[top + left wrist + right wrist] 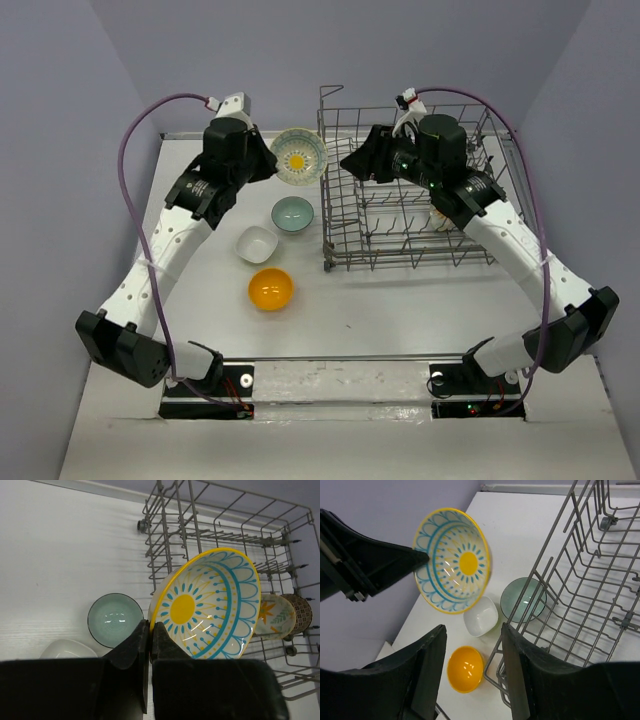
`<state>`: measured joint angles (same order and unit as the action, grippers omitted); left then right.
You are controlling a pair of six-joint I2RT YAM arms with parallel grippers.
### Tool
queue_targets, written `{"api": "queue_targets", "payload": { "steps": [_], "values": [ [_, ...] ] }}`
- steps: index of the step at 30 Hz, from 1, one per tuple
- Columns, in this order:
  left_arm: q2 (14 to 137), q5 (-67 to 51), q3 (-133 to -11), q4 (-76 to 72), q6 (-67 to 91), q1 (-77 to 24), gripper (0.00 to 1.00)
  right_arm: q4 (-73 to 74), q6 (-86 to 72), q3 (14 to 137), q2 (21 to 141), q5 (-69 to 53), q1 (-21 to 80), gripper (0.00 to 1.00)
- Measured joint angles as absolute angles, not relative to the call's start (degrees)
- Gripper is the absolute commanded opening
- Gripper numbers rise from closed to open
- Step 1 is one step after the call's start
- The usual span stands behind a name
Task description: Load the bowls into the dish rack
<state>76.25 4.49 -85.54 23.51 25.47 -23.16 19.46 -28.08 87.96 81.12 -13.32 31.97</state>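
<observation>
Yellow-and-white patterned bowl (210,605), pinched by left fingers (131,647) (beside dish rack (400,240))

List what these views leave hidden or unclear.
- Top view: flower bowl and brown bowl in the rack, almost wholly under the right arm.
- Left wrist: white bowl, near half behind the left gripper; orange bowl out of frame.
- Left wrist: brown bowl small, detail unclear.
- Right wrist: rack cut off by the top and right edges.
</observation>
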Motion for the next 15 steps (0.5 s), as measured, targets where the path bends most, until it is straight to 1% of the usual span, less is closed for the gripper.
{"api": "queue_targets", "payload": {
  "steps": [5,15],
  "values": [
    [78.65,5.91,-85.54,23.92,25.47,-27.94,0.00,18.94,-28.32,88.44,83.00,-11.84,32.45,0.53],
    [78.65,7.84,-87.96,23.75,25.50,-31.59,0.00,18.96,-28.27,88.44,85.89,-9.08,33.10,0.53]
  ]
}}
